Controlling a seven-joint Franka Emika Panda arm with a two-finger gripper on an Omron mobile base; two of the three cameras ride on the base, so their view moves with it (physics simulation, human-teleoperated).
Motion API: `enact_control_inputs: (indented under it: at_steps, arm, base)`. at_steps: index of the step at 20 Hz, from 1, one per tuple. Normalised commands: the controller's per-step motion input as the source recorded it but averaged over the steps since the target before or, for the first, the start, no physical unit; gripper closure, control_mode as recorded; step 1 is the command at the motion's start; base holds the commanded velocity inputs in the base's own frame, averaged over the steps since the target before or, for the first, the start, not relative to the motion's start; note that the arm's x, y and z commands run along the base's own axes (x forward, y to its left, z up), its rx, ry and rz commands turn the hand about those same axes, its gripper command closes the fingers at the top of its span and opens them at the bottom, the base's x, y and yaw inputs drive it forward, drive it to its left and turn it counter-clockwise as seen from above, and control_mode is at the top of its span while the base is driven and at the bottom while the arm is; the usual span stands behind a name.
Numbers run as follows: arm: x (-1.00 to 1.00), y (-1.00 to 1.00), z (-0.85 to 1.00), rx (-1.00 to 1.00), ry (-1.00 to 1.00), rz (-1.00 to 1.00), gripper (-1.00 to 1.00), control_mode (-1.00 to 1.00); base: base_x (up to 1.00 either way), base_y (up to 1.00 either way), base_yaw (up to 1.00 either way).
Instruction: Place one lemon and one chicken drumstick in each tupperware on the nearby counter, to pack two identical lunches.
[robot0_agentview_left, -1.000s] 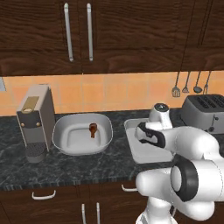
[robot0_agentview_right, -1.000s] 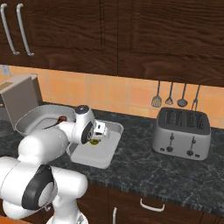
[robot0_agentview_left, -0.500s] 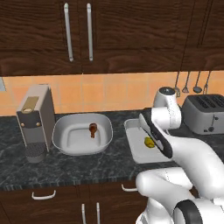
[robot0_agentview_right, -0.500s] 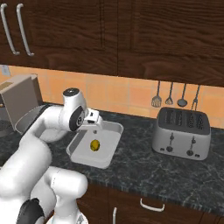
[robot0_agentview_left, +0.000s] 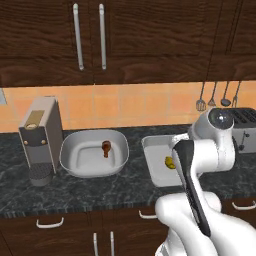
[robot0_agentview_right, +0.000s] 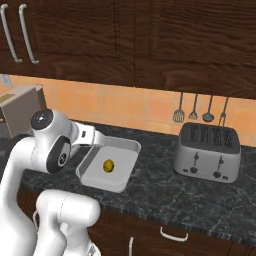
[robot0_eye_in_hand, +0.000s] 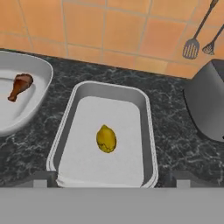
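Note:
A yellow lemon (robot0_eye_in_hand: 106, 138) lies loose in the middle of the squarer tupperware (robot0_eye_in_hand: 146, 114). It shows again as the lemon (robot0_agentview_right: 108, 166) in that tupperware (robot0_agentview_right: 131, 161), and in the left base view as the lemon (robot0_agentview_left: 170, 162) beside my forearm. A reddish-brown chicken drumstick (robot0_eye_in_hand: 21, 85) rests in the wide bowl-like tupperware (robot0_eye_in_hand: 45, 75), also seen as the drumstick (robot0_agentview_left: 106, 148) in its tupperware (robot0_agentview_left: 75, 162). My gripper (robot0_eye_in_hand: 111, 181) hangs above the near end of the squarer tupperware, open wide, with nothing between its fingers. Both containers stand on the dark speckled counter (robot0_agentview_left: 125, 187).
A silver toaster (robot0_agentview_right: 207, 152) stands right of the squarer tupperware, with hanging utensils (robot0_agentview_right: 200, 109) on the tiled wall behind it. A coffee machine (robot0_agentview_left: 40, 132) stands left of the wide tupperware. Dark wall cabinets hang overhead. Bare counter (robot0_agentview_right: 165, 192) lies in front of the toaster.
The gripper has opened and let go of the lemon, which now lies in the squarer tupperware. The hand has drawn up and back from it.

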Motion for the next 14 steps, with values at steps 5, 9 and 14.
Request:
enact_control_inputs:
  at_steps: [5, 9, 14]
  arm:
    - [-0.14, 0.00, 0.27, 0.00, -0.08, 0.00, -1.00, 1.00]
    - [0.00, 0.00, 0.00, 0.00, 0.00, 0.00, -1.00, 1.00]
    - [0.00, 0.00, 0.00, 0.00, 0.00, 0.00, -1.00, 1.00]
  base:
    - [-0.09, 0.00, 0.00]
    - [-1.00, -0.29, -0.01]
    - [-1.00, -0.92, -0.06]
